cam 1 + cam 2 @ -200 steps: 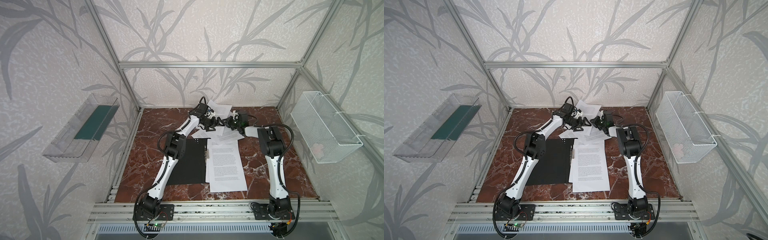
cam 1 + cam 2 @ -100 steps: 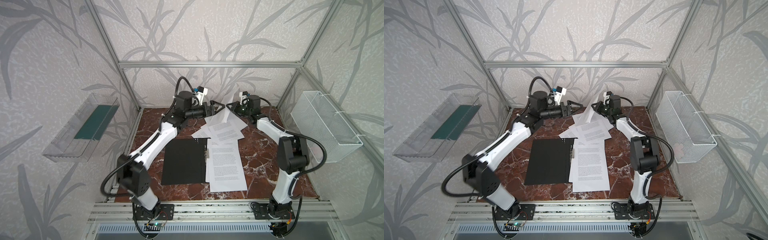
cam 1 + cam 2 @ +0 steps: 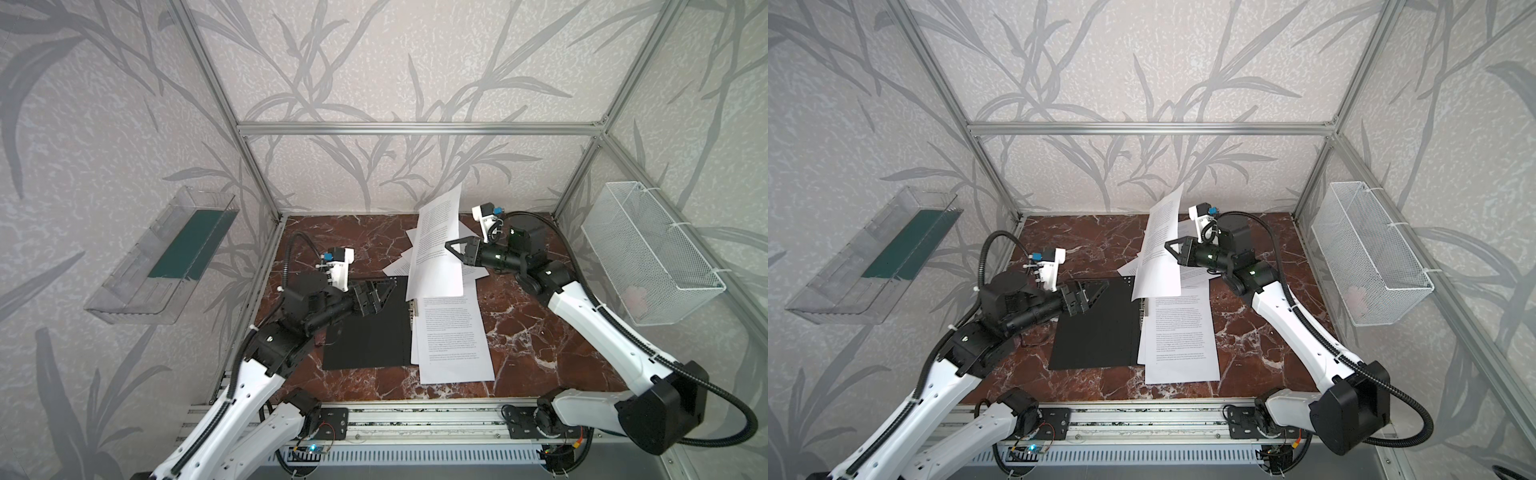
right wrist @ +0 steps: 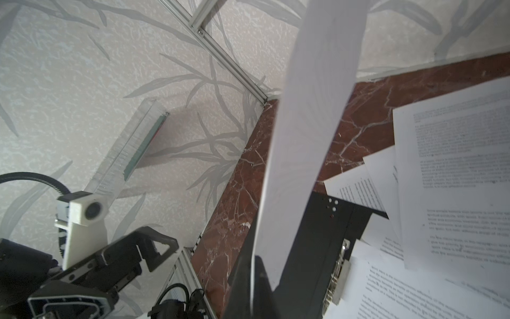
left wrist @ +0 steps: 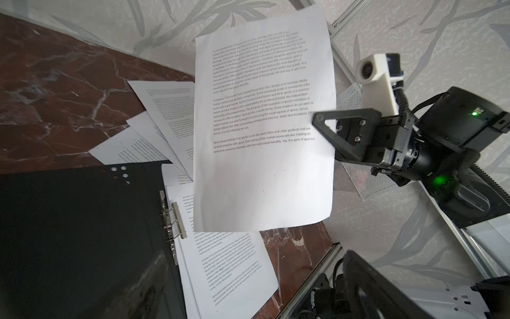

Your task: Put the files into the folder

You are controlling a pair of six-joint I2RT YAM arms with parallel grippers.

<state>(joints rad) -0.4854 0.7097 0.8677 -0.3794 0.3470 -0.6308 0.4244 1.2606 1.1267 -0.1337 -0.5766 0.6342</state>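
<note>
A clear plastic tray [image 3: 124,309] is mounted on the left wall, with a dark green board [image 3: 189,243] lying in it; a white wire basket [image 3: 652,253] is hung on the right wall, something pale pink [image 3: 633,296] being seen inside; the red-brown marble tabletop [image 3: 540,332] is enclosed by an aluminium frame [image 3: 415,128] and leaf-patterned walls [image 3: 374,62].

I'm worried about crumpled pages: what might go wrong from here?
The right tool pinches the sheet by one edge only; being floppy, it may slip or fold. Its lower corner hangs over the clip of the folder and could snag there. Lowering it may shove the loose sheets askew.
</note>
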